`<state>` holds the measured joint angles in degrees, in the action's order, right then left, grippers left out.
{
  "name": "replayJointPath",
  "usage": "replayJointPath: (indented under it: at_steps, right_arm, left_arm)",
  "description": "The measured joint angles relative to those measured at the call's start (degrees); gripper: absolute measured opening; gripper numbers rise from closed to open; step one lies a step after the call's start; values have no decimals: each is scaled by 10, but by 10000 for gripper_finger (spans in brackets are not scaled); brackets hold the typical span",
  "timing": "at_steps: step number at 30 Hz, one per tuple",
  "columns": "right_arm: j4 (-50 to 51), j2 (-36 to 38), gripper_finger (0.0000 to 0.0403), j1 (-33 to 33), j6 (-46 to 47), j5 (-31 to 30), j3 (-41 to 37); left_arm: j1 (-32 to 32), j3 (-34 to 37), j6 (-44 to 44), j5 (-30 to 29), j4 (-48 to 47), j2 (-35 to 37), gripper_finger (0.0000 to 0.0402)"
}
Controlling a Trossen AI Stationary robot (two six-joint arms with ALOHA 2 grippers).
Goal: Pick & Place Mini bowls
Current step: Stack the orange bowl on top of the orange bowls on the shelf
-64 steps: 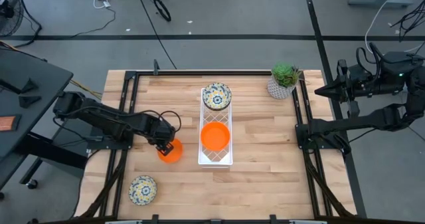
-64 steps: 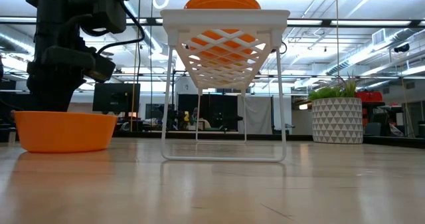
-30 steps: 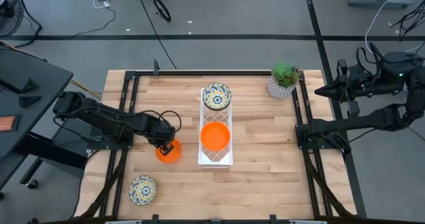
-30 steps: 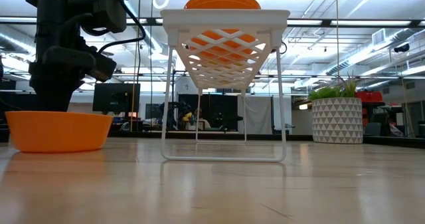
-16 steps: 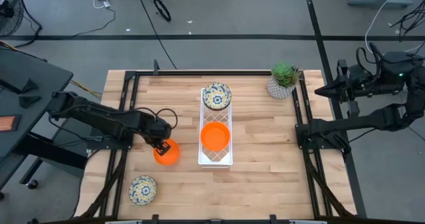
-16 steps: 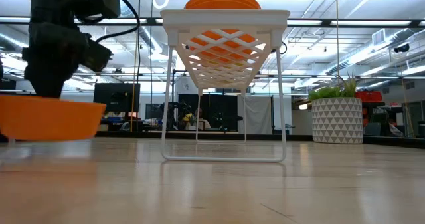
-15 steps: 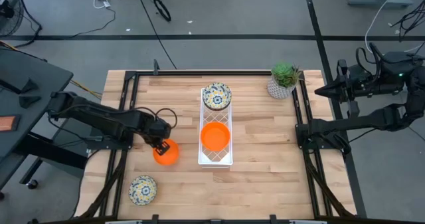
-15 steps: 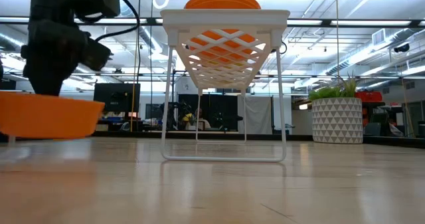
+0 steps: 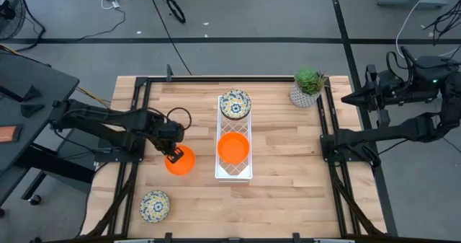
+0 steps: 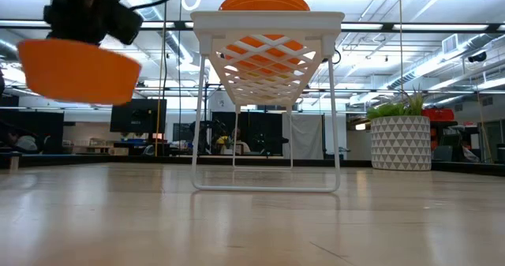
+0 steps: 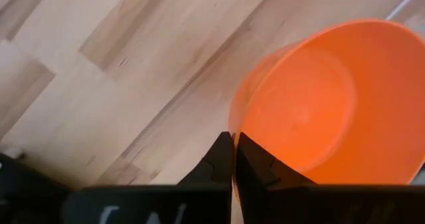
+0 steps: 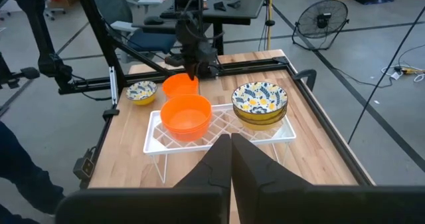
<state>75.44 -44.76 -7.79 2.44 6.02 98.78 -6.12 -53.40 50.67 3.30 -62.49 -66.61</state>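
My left gripper point(image 9: 173, 153) is shut on a plain orange mini bowl point(image 9: 180, 161), held in the air over the table's left half, left of the white wire rack point(image 9: 235, 172). In the low view this bowl point(image 10: 79, 70) hangs well above the tabletop. On the rack sit a stack of orange mini bowls point(image 9: 233, 148) and, farther back, a stack of floral mini bowls point(image 9: 235, 104). Another floral mini bowl point(image 9: 155, 205) rests on the table near the front left. My right gripper point(image 12: 231, 151) is shut on nothing, raised beyond the table's right edge. My left gripper pinches the orange bowl's rim point(image 11: 234, 121), one finger point(image 11: 255, 165) inside the bowl and one outside its wall. The fingers come steeply from above, pointing down. The bowl hangs below them, clear of the table and slightly tilted point(image 10: 79, 70).
A potted green plant point(image 9: 308, 86) stands at the table's far right corner. Black frame rails point(image 9: 137, 127) run along the table's left and right sides. Bare wood lies between the rack and the right rail.
My left gripper has gone up, still shut on the orange bowl's rim. The bowl, which rested on the table a second ago, now hangs lifted clear and somewhat tilted. The right arm has kept still.
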Motion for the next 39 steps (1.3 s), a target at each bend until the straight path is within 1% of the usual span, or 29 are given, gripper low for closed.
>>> replayJointPath:
  at_steps: [6,15,21,30,35,39]
  right_arm:
    - [0,0,11,0,0,0,0]
    - [0,0,11,0,0,0,0]
    - [0,0,11,0,0,0,0]
    - [0,0,11,0,0,0,0]
    - [0,0,11,0,0,0,0]
    - [0,0,11,0,0,0,0]
  left_arm:
    - [11,-48,-8,4,-10,0,3]
    - [26,-147,-35,6,-40,-13,3]
    - [55,-202,-68,40,-42,-32,4]
    - [83,-307,-109,60,-51,-92,3]
    - [86,-361,-128,60,-50,-133,4]
    - [86,-392,-139,63,-42,-160,5]
